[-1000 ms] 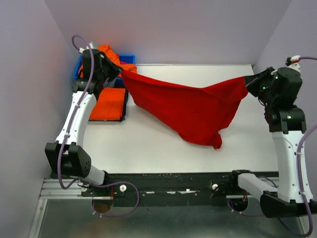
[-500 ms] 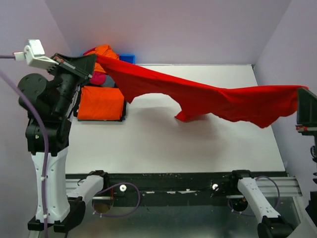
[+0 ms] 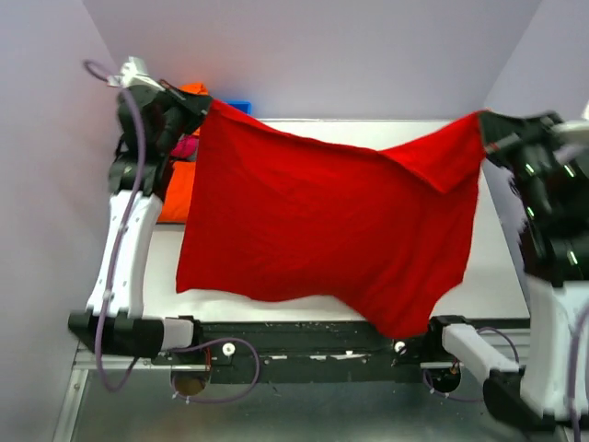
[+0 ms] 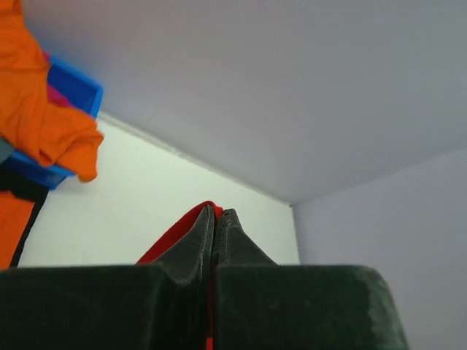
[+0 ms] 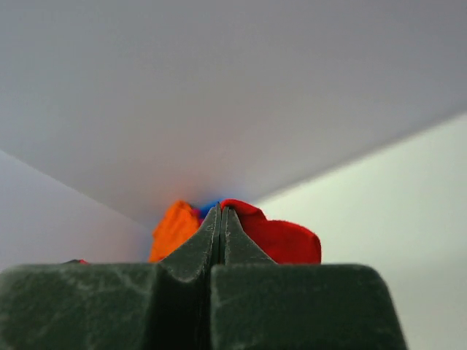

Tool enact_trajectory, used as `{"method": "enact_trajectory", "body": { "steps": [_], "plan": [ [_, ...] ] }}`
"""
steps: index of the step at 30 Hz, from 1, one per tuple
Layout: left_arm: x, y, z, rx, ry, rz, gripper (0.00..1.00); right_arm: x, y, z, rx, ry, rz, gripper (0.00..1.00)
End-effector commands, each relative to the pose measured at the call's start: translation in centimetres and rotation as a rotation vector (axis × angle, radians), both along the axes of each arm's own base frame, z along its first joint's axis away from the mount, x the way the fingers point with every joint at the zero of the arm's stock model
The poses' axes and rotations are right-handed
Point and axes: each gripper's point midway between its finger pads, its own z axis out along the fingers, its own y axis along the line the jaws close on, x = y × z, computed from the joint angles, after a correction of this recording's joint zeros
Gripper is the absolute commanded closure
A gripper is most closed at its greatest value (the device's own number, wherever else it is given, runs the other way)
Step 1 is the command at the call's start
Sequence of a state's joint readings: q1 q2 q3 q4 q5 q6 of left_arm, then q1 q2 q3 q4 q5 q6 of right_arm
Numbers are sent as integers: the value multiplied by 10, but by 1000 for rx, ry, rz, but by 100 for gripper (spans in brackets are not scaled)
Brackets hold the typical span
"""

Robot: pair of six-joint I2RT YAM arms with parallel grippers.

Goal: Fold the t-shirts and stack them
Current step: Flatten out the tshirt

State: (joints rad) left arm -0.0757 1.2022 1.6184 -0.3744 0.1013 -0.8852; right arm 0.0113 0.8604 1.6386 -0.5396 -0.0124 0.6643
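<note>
Top external: left fingers (image 3: 193, 106), right fingers (image 3: 493, 138) clamp red t-shirt (image 3: 322, 221).

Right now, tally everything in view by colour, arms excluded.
Bright red cloth t-shirt, stretched between left gripper and right gripper: 1
Blue plastic bin: 1
Orange cloth shirts, one draped over bin, one folded flat: 2
Magenta-pink cloth, mostly hidden: 1
Grey cloth, in bin: 1
Black item, under folded orange shirt: 1
Total: 7
</note>
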Motion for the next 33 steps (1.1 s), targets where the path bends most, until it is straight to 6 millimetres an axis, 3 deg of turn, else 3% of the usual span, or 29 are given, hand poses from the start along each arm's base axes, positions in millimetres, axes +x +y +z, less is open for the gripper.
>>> {"method": "enact_trajectory", "body": {
  "steps": [1, 3, 5, 8, 9, 11, 13, 17, 19, 22, 23, 25, 33],
  "plan": [
    [88, -19, -95, -32, 183, -11, 100, 113, 4, -77, 76, 246, 14, 99],
    [111, -28, -105, -13, 225, -4, 100, 142, 9, -79, 72, 275, 41, 99],
    [130, -37, -88, -6, 203, -14, 100, 167, 6, -61, 63, 253, 73, 99],
    [154, -44, -36, -20, 132, -22, 100, 193, 10, -24, 43, 206, 162, 99],
    [156, -42, -11, -21, 98, -7, 100, 194, 7, -9, 36, 198, 165, 99],
    [167, -44, 4, -40, 90, -1, 100, 199, -3, 13, 32, 171, 196, 99],
    [176, -44, 10, -84, 56, -10, 100, 206, -17, 25, 72, 136, 226, 99],
    [195, -48, -9, -99, 48, -22, 100, 214, -45, 23, 120, 117, 317, 99],
    [205, -53, -35, -79, 95, -42, 100, 218, -51, 6, 117, 148, 320, 99],
    [212, -59, -84, -69, 162, -76, 100, 231, -61, -57, 191, 285, 316, 99],
    [206, -61, -87, -65, 154, -87, 100, 230, -59, -71, 200, 311, 338, 99],
    [199, -57, -115, -45, 196, -74, 100, 225, -58, -109, 227, 383, 334, 99],
    [130, -50, -251, -7, 394, -82, 100, 167, -45, -263, 369, 638, 270, 99]
  ]
}}
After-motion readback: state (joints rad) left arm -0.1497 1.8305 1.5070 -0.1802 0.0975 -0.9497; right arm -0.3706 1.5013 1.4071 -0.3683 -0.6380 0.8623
